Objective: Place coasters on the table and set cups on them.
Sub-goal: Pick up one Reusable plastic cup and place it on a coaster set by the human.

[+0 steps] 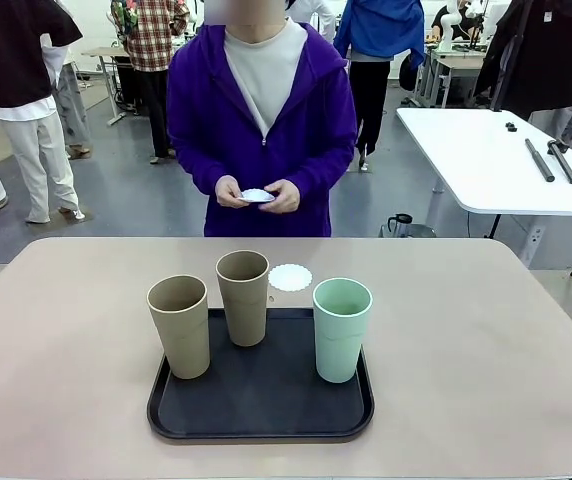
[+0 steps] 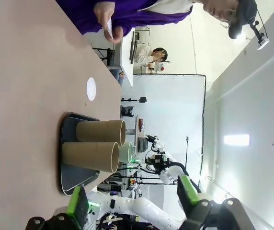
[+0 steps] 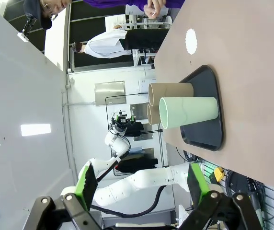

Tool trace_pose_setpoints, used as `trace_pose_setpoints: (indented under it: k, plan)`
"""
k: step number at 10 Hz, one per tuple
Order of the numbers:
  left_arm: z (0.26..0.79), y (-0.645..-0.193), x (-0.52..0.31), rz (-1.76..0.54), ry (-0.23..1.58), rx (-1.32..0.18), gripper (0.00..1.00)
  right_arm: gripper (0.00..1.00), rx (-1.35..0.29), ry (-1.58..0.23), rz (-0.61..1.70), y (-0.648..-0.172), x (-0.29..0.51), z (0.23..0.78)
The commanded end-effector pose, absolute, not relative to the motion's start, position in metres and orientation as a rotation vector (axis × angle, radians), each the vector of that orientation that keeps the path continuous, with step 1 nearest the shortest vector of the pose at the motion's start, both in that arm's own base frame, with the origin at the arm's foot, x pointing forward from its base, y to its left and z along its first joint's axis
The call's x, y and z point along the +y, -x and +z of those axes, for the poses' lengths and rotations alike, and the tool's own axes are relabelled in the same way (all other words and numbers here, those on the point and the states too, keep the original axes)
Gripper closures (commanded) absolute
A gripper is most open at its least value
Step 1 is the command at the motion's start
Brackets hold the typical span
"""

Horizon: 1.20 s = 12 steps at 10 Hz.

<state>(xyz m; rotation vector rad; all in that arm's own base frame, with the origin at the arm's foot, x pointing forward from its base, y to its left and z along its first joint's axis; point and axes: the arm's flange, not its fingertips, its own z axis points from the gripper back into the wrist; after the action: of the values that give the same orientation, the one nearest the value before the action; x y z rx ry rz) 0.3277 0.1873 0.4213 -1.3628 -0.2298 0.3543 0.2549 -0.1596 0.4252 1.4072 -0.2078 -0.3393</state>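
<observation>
Table [image 1: 486, 340], beige top. A black tray [image 1: 261, 418] sits near the robot's edge, roughly centred.

We count three cups, all upright and all on the tray. The first beige cup [image 1: 179, 325] stands at the tray's front left. The second beige cup [image 1: 243, 297] is just behind it and to its right, and the two are close enough that we cannot tell whether they touch. The mint cup [image 1: 342, 329] stands on the tray's right side, apart from both.

A single coaster [image 1: 290, 277] lies flat on the table just beyond the tray's far edge. From the front it falls between the second beige cup and the mint cup, clear of all the cups.

A person in a purple jacket stands at the far side. The person's right hand [image 1: 231, 191] and the person's left hand [image 1: 286, 197] are held together at the waist, off the table. They pinch a small stack of coasters [image 1: 256, 195]; we cannot tell how many.

In the left wrist view, the left claw [image 2: 132, 199] has its jaws spread wide and grips nothing. It is held off to the side, well apart from the tray.

In the right wrist view, the right claw [image 3: 142, 184] is likewise spread wide, grips nothing, and is well apart from the cups.
</observation>
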Motion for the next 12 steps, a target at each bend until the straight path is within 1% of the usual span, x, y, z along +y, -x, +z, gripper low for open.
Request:
trace_pose_setpoints:
  k: [1,12]
  plan:
    - [0.4220,-0.3266,0.1887,0.342,1.373,-0.240,0.00,0.00,-0.218,-1.411,-0.337,-0.2559,-0.1605,0.4257]
    - [0.4220,-0.3266,0.1887,0.342,1.373,-0.240,0.00,0.00,-0.218,-1.411,-0.337,-0.2559,-0.1605,0.4257]
